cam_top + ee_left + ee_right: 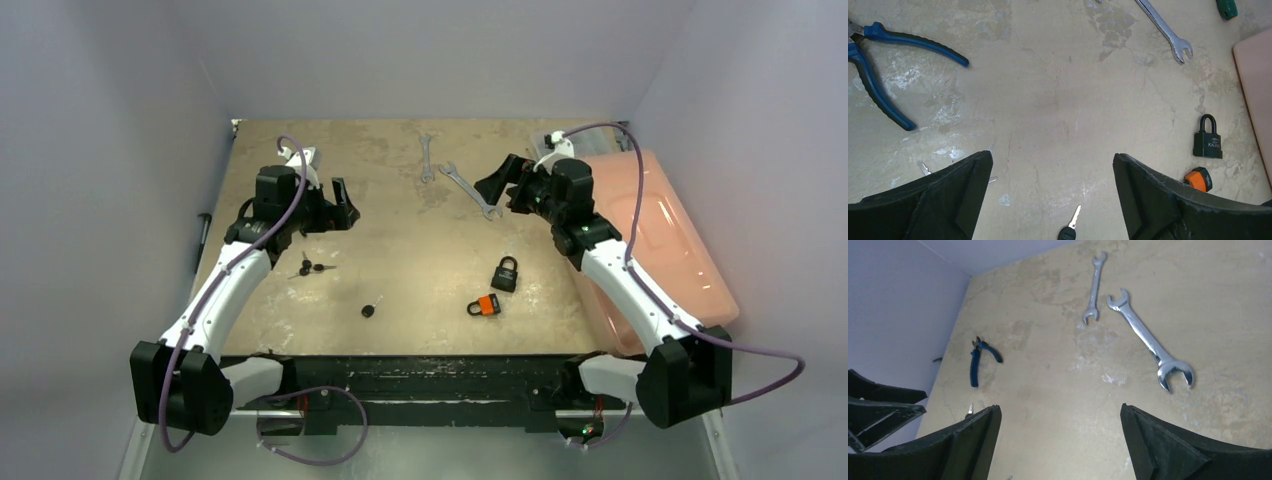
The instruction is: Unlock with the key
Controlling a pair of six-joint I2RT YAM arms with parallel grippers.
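Top view: your black padlock point(506, 273) lies flat, long axis near-to-far, shackle toward the far wall. The orange padlock point(485, 305) sits just near-left of it, axis crosswise, shackle pointing left. The key point(368, 310) is well left of the black padlock and slightly nearer you; blade direction is too small to read. The left gripper point(343, 205) is far-left of the black padlock and the right gripper point(497, 185) is straight beyond it. Both are spread wide and clear of it. The pink tub point(660, 240) is right of the black padlock; can't tell what's in it.

Left wrist: jaws spread wide. The black padlock point(1208, 137) is beyond the frame-right finger point(1158, 200), shackle up-frame. The key point(1069, 227) lies between the fingers at the bottom edge, blade pointing away, tilted toward the black padlock.

Right wrist: jaws spread wide, two wrenches point(1148, 342) beyond them, pliers point(977, 362) off left.
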